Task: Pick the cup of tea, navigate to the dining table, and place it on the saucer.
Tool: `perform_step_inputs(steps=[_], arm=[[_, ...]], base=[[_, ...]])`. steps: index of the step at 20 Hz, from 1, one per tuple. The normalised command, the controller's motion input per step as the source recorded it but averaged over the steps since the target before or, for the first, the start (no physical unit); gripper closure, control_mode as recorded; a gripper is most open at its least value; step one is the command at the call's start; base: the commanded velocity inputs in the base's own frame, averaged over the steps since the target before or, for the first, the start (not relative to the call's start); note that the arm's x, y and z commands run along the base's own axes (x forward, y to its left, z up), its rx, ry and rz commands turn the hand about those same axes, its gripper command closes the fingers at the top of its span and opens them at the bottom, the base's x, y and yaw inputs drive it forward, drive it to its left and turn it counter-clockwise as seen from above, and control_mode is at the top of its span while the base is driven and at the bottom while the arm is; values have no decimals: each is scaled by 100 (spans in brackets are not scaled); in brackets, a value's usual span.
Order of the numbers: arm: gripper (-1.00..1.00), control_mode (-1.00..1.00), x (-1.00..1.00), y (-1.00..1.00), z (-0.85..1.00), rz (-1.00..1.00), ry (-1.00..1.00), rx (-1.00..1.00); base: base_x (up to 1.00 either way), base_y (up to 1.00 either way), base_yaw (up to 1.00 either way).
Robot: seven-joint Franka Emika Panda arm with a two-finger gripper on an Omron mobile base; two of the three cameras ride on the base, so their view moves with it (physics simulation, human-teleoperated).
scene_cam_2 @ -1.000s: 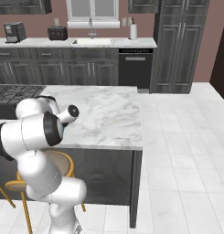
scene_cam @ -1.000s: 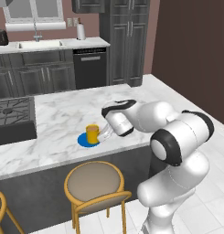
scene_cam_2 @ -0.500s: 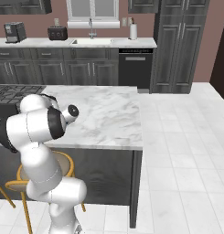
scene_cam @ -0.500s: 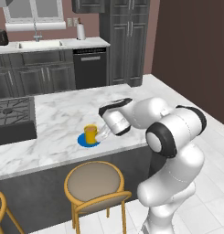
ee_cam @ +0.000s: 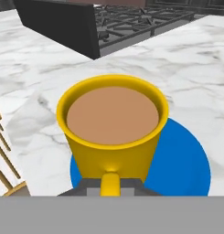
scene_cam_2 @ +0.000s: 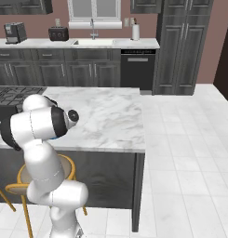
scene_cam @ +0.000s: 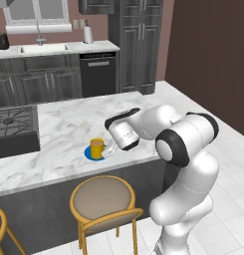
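The cup of tea (scene_cam: 96,147) is a yellow mug with brown liquid, standing upright over the blue saucer (scene_cam: 89,155) near the front edge of the dining table (scene_cam: 63,124). My gripper (scene_cam: 109,150) reaches in from the right and is shut on the cup's small handle. The hand view shows the cup of tea (ee_cam: 112,123) close up, with its handle pinched at my gripper (ee_cam: 111,187) and the saucer (ee_cam: 186,160) spreading out below and to the right. Whether the cup's base touches the saucer I cannot tell. My arm hides the cup in the right base view, where the dining table (scene_cam_2: 110,116) shows.
A black cooktop (scene_cam: 14,124) sits at the table's left end, also in the hand view as a cooktop (ee_cam: 131,23) behind the cup. Yellow-framed stools (scene_cam: 103,196) stand below the table's front edge. Dark cabinets with a sink (scene_cam: 41,50) line the back wall.
The arm's elbow and upper links have shifted slightly. The cup stays at the saucer with the gripper still shut on its handle.
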Motion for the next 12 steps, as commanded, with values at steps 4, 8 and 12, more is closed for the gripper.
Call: perform_step_inputs(steps=[4, 8, 12], arm=[[100, -100, 9, 2, 0, 0, 0, 0], [100, -100, 5, 0, 0, 0, 0, 0], [100, -100, 0, -5, 0, 0, 0, 0]], base=[[0, 0, 0], [0, 0, 0], [0, 0, 0]])
